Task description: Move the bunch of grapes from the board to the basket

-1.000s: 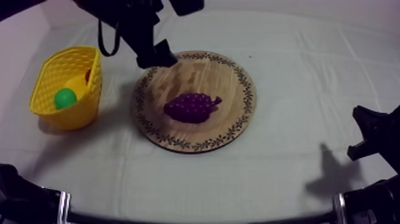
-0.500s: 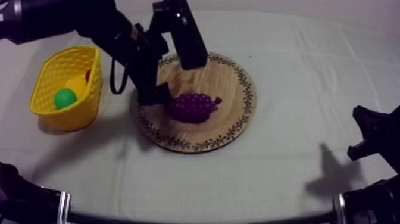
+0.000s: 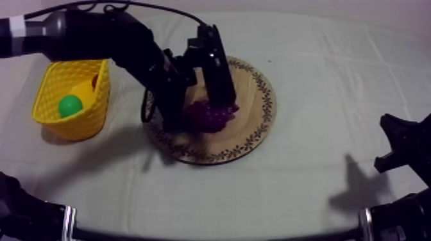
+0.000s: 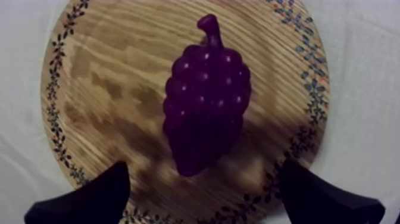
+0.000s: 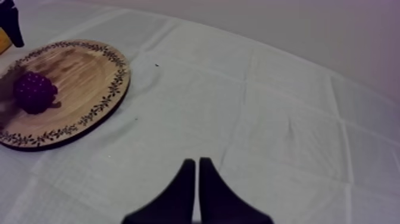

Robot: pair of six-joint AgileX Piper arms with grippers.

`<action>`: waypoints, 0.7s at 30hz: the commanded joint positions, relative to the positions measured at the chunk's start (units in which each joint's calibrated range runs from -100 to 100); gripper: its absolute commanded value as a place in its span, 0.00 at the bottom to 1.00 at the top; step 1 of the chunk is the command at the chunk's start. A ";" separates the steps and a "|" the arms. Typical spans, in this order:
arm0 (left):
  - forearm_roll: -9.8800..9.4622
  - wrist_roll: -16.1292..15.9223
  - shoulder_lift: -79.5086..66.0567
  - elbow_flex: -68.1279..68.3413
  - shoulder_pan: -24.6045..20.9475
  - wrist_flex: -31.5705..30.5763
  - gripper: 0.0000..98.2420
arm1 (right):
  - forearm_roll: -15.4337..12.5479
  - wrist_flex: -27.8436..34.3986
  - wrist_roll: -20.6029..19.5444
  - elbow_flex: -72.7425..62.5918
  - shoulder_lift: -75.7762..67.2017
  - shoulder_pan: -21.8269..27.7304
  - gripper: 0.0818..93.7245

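Down from the far-left rim of the wooden board [image 3: 258, 96], my left hand [image 3: 197, 110] now hangs low over the bunch of grapes [image 3: 210, 118] lying at its middle. Its fingers [image 4: 95, 196] are spread wide, one on each side of the bunch without touching it, likely so they can close across its width. My right hand [image 5: 196, 173], pressed together on nothing, rests at the near right of the surface [image 3: 308, 192], clear of the route to the yellow basket [image 3: 64, 122] at the left.

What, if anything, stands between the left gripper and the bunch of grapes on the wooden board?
Nothing visible does. The left gripper is open at the bunch of grapes, with one finger to each side of its lower end and only bare wooden board between them and the fruit.
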 commanded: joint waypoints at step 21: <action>-0.32 -0.54 14.92 -9.61 0.33 -4.71 0.92 | 0.01 0.00 -0.01 -0.03 -0.01 0.02 0.00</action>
